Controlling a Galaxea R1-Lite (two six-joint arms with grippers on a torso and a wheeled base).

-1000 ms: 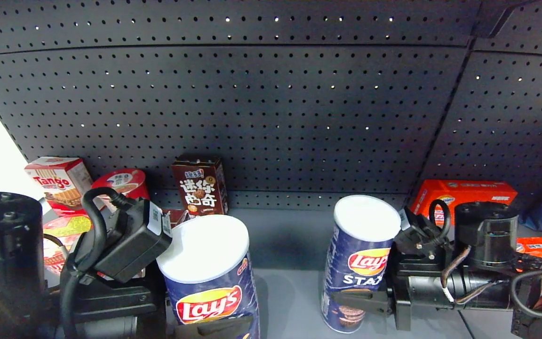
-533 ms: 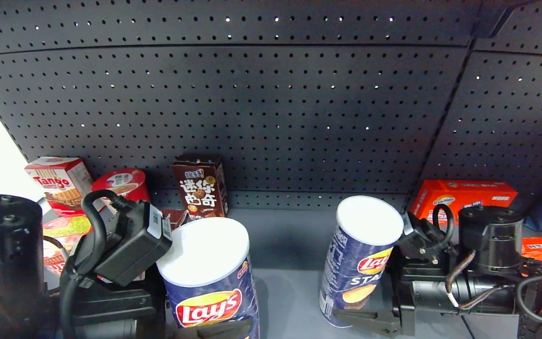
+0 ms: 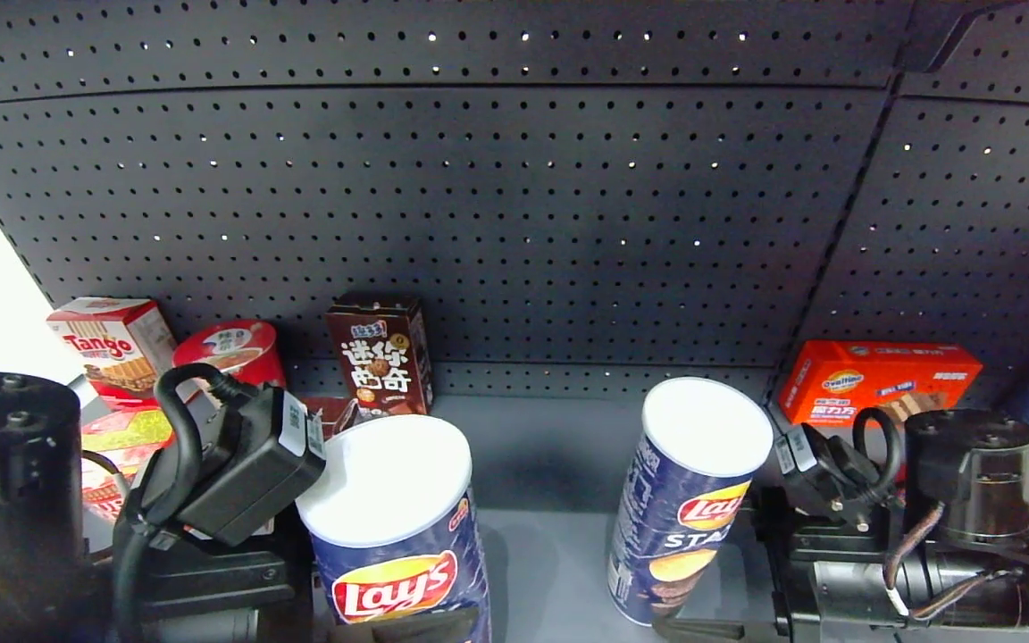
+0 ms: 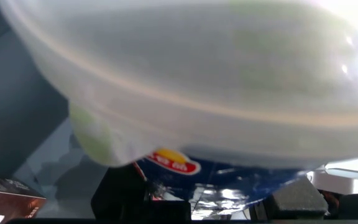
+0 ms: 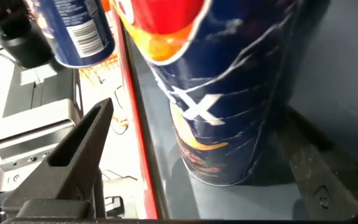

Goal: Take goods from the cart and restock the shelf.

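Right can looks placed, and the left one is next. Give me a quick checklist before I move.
1. Right can base down on the shelf: ok.
2. Right gripper open: ok.
3. Left gripper shut on the left can: ok.
4. Bare shelf between the two cans: ok.
5. Left can's bottom high enough over the shelf: cannot tell.

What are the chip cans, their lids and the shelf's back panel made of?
Left can and right can: glossy printed bodies, probably coated cardboard. Their lids: whitish, slightly translucent, likely plastic. Back panel: matte dark sheet with punched holes, probably painted metal.
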